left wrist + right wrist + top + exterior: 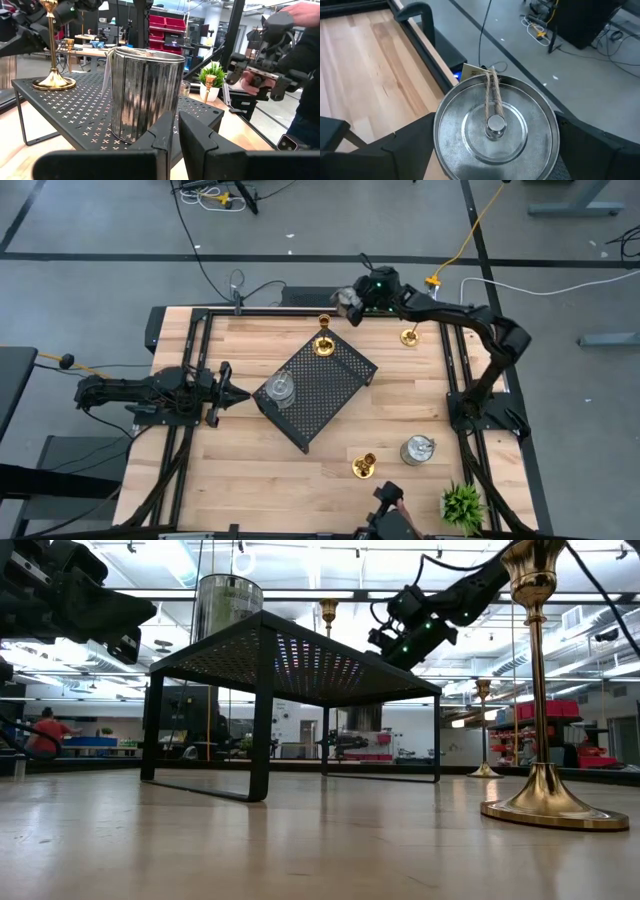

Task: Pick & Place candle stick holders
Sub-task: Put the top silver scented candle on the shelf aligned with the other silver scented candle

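No brand, label or readable writing shows on any holder; a small tag tied with twine to the silver holder [496, 136] in the right gripper [349, 301] faces edge-on and cannot be read. That gripper hangs over the far edge of the tabletop [250, 470], its fingers [600, 150] spread wide on either side of the silver holder's round body, gripping it. The right wrist view looks straight down onto the holder's flat lid with a small central knob; its base is hidden.

The left gripper [232, 393] sits just beside the black perforated tray [330, 395], its fingers [200, 145] closed together and holding nothing. Directly beyond them a second silver holder [279, 390] stands upright on the tray's near corner. A gold holder [323, 345] stands on the tray's far corner.

On the bare tabletop, another gold holder [410, 336] stands near the far right side, a third gold holder [364, 466] near the front edge, and a third silver holder [417, 449] just beside it. A green plant [462, 504] sits at the front right corner.

In the low view the nearest gold holder [545, 690] is cut off at the top. In the left wrist view a person's hand [307, 12] shows at the edge holding dark equipment, mostly cut off.
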Robot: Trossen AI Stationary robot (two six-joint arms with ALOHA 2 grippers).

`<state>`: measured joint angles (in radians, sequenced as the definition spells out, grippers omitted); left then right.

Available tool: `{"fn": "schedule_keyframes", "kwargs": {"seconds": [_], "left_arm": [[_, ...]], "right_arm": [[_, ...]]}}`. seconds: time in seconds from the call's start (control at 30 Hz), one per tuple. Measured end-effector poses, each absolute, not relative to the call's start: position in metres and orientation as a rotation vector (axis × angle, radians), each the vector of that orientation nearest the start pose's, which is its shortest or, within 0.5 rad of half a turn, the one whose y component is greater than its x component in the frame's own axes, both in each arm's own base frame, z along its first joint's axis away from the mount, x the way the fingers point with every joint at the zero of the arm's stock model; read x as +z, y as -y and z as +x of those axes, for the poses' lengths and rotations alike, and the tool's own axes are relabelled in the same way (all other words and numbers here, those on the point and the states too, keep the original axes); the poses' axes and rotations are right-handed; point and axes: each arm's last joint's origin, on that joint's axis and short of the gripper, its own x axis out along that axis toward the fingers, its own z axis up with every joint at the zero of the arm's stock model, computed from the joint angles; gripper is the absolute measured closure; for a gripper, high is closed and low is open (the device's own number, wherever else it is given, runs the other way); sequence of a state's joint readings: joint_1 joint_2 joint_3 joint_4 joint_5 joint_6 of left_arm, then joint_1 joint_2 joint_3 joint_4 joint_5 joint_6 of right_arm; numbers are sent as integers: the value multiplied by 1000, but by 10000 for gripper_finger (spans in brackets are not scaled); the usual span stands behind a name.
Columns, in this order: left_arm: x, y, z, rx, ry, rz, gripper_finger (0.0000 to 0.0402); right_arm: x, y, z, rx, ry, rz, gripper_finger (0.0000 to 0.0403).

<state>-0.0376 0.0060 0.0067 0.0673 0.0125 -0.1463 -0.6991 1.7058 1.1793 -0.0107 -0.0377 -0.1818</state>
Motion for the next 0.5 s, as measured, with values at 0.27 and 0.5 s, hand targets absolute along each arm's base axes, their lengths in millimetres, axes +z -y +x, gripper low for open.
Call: {"fn": "schedule_keyframes", "kwargs": {"seconds": [0.27,0.5], "left_arm": [[172,4,97,-55,64,-147,362],[172,4,97,-56,64,-147,362]], "right_arm": [[255,239,285,-596,-579,13,37],[287,229,270,-632,-518,-17,37]]}}
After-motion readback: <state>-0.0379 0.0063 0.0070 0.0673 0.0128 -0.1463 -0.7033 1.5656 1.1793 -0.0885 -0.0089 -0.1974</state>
